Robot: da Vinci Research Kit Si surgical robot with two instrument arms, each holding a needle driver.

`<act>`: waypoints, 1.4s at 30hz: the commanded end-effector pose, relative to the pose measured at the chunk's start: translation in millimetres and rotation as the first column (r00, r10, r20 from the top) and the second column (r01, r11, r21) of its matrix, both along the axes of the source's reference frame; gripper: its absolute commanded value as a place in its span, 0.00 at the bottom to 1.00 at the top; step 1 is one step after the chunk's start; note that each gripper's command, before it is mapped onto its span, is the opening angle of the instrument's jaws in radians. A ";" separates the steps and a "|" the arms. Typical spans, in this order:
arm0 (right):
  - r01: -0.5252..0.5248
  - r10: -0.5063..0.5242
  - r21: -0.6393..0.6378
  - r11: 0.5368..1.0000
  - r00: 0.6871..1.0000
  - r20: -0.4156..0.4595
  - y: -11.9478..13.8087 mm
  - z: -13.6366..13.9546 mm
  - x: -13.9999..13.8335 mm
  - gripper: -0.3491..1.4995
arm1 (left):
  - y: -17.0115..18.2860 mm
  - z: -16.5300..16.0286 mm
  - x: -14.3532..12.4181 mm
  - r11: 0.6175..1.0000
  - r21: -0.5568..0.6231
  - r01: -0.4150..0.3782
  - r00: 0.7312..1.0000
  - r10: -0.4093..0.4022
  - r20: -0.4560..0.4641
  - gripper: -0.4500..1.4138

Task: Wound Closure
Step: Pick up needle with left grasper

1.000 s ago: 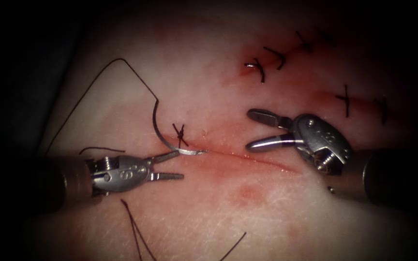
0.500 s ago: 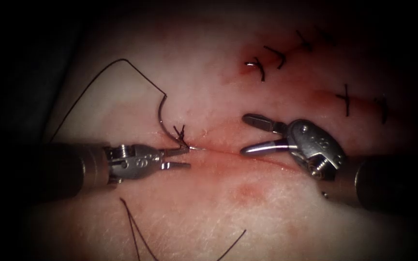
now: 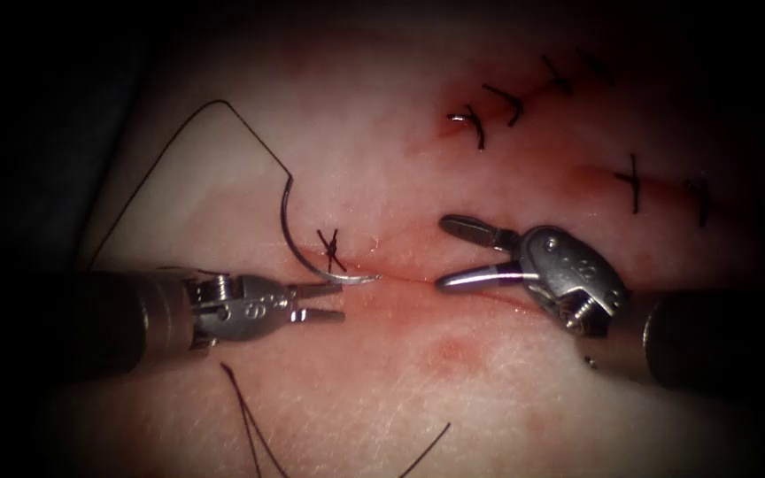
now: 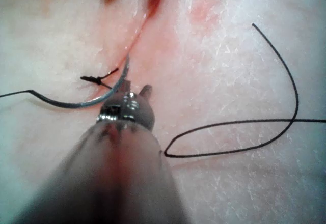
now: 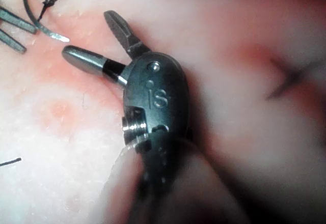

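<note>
The curved needle (image 3: pixel 298 248) lies on the tissue (image 3: pixel 382 372) at the left end of the cut (image 3: pixel 453 288), not in the tissue. Its tip points right along the cut, beside a tied knot (image 3: pixel 331 249). My left tool (image 3: pixel 334 302) has its jaws a little open; the upper jaw touches the needle near its tip end, and nothing sits between them. The needle (image 4: pixel 76 103) passes right beside that tool (image 4: pixel 136 87). Thread (image 3: pixel 223 104) runs from the needle's tail up and round to the left. My right tool (image 3: pixel 443 252) hovers open over the cut, holding nothing (image 5: pixel 87 34).
Several finished stitches (image 3: pixel 475 124) cross a second closed line at the upper right. Loose thread ends (image 3: pixel 250 425) lie on the tissue below the left tool, and a loop of thread (image 4: pixel 254 145) lies beside it. Red fluid (image 3: pixel 453 354) stains the tissue around the cut.
The left tool moved right toward the knot and its jaws narrowed. The needle tipped up, then lay back flat. The right tool drifted slightly left and down, still open.
</note>
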State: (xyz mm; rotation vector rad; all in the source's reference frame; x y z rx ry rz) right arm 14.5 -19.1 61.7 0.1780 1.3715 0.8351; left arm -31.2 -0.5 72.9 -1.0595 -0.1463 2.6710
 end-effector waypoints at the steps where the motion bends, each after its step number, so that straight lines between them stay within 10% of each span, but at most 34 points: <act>1: 0.001 -0.001 0.005 1.000 1.000 -0.004 -0.6 0.8 0.8 0.76 | 0.1 0.5 -0.6 1.000 -0.008 0.011 1.000 -0.011 0.009 0.24; 42: 0.014 -0.014 0.030 0.999 1.000 0.004 -1.9 1.8 1.5 0.66 | 2.3 2.3 -1.8 0.999 -0.032 -0.018 0.997 0.016 -0.070 0.28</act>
